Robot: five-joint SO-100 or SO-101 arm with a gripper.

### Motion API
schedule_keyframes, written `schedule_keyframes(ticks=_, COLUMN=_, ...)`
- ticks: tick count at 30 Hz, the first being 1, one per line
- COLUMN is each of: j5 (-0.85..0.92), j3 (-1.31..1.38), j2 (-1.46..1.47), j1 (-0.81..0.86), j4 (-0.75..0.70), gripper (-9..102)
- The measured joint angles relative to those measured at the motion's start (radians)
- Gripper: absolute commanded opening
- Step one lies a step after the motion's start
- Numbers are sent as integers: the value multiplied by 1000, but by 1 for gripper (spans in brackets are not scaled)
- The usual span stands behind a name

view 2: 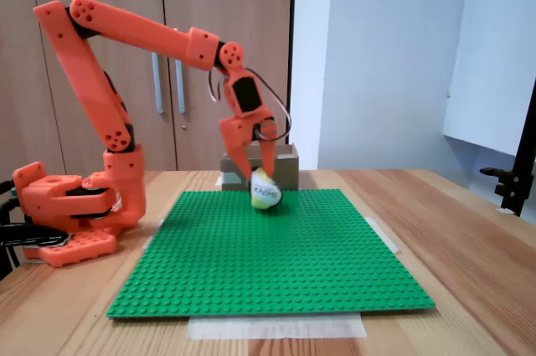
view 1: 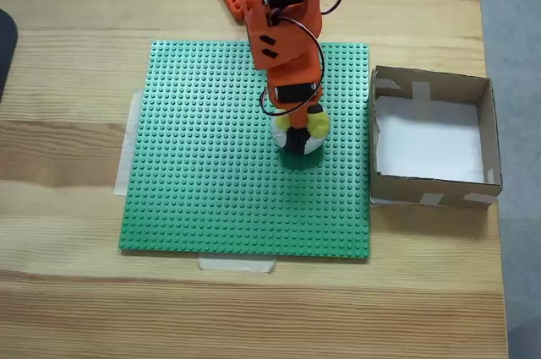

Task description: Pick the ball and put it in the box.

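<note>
Top-down fixed view: your claw (view 1: pixel 297 135) is clamped around the ball (view 1: pixel 303 139), over the right-centre of the green studded mat (view 1: pixel 203 190). The box (view 1: pixel 433 138) sits on the counter (view 1: pixel 68 122) just beside the mat's right edge.

Side fixed view: ball (view 2: pixel 265 189) is pinched between the fingers (view 2: pixel 238 155), slightly above the mat (view 2: pixel 268 264), box (view 2: pixel 286 167) behind it.

Yellow, black and white ball (view 1: pixel 300 133); studded green baseplate (view 1: pixel 211 173); brown box (view 1: pixel 433 139).

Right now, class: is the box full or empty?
Empty. The box shows only its bare white floor in the fixed view from above; the ball is over the green baseplate.
</note>
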State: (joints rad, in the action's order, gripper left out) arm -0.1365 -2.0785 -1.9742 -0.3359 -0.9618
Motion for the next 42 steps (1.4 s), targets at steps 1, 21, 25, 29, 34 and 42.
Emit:
schedule_keyframes(ticks=1, j5=-2, j3=20, j2=-2, j1=2, j4=-9, gripper=-1)
schedule_keyframes(ticks=21, j5=0, j3=299, j2=-3, j1=-75, j4=-133, gripper=-1)
schedule_keyframes(ticks=25, j5=0, j3=351, j2=-3, j1=-138, j4=-163, gripper=-1)
schedule_keyframes(ticks=29, j5=12, j3=405, j2=-3, j1=-198, j4=-201, gripper=-1)
schedule_keyframes(ticks=34, j5=25, j3=445, j2=-3, j1=-284, j4=-227, gripper=-1)
schedule_keyframes(ticks=42, j5=25, j3=463, j2=3, j1=-362, j4=-227, gripper=-1)
